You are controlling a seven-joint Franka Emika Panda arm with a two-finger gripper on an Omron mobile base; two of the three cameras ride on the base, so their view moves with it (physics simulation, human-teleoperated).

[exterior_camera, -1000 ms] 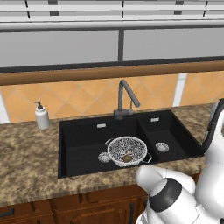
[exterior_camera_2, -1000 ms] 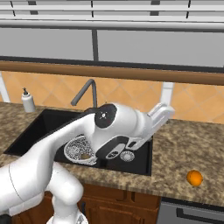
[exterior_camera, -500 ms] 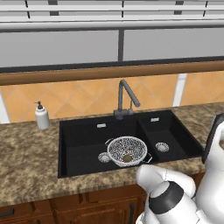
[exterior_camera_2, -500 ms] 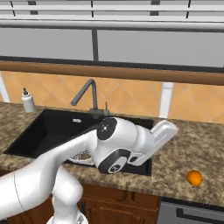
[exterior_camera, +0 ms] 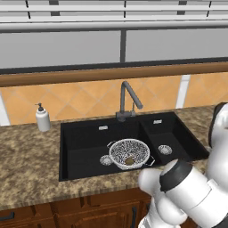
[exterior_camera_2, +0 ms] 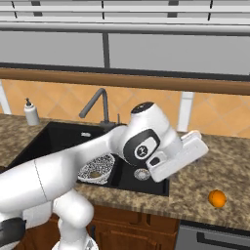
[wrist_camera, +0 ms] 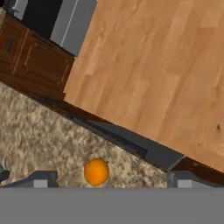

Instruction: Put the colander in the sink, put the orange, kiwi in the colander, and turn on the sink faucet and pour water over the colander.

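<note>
The speckled colander [exterior_camera: 129,152] stands in the larger basin of the black sink [exterior_camera: 84,138], and the brown kiwi [exterior_camera: 129,160] lies in its bottom. Behind the sink rises the dark sink faucet [exterior_camera: 127,99], with no water showing. The orange [exterior_camera_2: 217,198] rests on the granite counter far right of the sink, near the front edge. My white hand [exterior_camera_2: 178,155] hangs over the counter just right of the sink, left of the orange and above it. In the hand view my gripper [wrist_camera: 111,181] is open, and the orange [wrist_camera: 96,171] sits on the counter between the fingertips [wrist_camera: 40,180], apart from both.
A white soap dispenser [exterior_camera: 42,118] stands on the counter left of the sink. The counter's front edge [wrist_camera: 109,135] runs just beyond the orange, with wooden floor [wrist_camera: 166,65] below. A dark appliance front [exterior_camera_2: 215,239] sits under the counter at the right.
The arm has swung right, carrying the hand from above the sink to the counter beside it, nearer the orange. The jaws have stayed open. Colander and kiwi have not moved.
</note>
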